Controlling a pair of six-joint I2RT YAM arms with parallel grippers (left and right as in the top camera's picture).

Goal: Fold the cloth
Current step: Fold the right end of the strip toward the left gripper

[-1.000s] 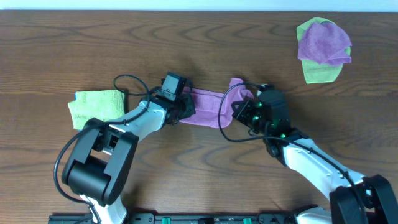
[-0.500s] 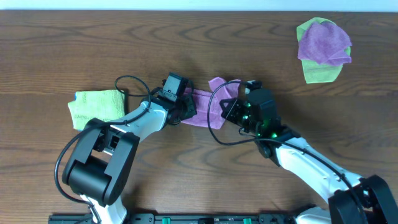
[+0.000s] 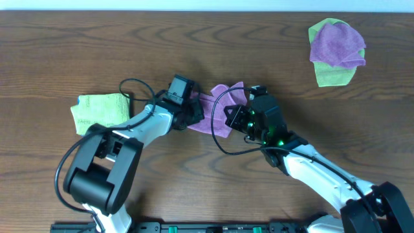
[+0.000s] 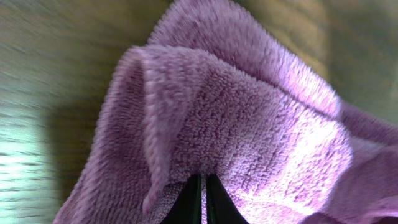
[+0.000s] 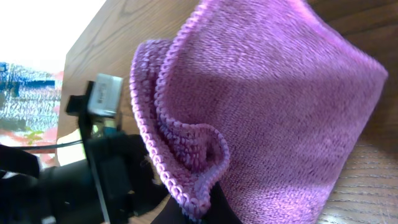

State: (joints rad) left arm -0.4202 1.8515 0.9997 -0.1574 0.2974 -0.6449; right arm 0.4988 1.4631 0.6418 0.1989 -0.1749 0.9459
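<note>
The purple-pink cloth (image 3: 215, 103) lies bunched on the wood table between my two grippers, its right end lifted and curled over toward the left. My left gripper (image 3: 195, 115) is shut on its left edge; in the left wrist view the dark fingertips (image 4: 194, 198) pinch the fuzzy cloth (image 4: 249, 124), which fills much of the frame. My right gripper (image 3: 230, 116) is shut on the right edge. In the right wrist view the stitched hem of the cloth (image 5: 280, 93) folds into that gripper (image 5: 205, 214) at the bottom. The left arm's dark wrist (image 5: 93, 174) shows just beyond it.
A folded lime-green cloth (image 3: 100, 111) lies left of the left arm. At the back right sits a pile of another purple cloth on a green one (image 3: 335, 48). Black cables (image 3: 132, 87) loop beside both wrists. The table's far edge (image 3: 207, 11) runs along the top.
My right gripper has travelled left with the cloth's right end, bringing it over toward the left gripper. The cloth now looks shorter and more bunched. The left gripper stayed put.
</note>
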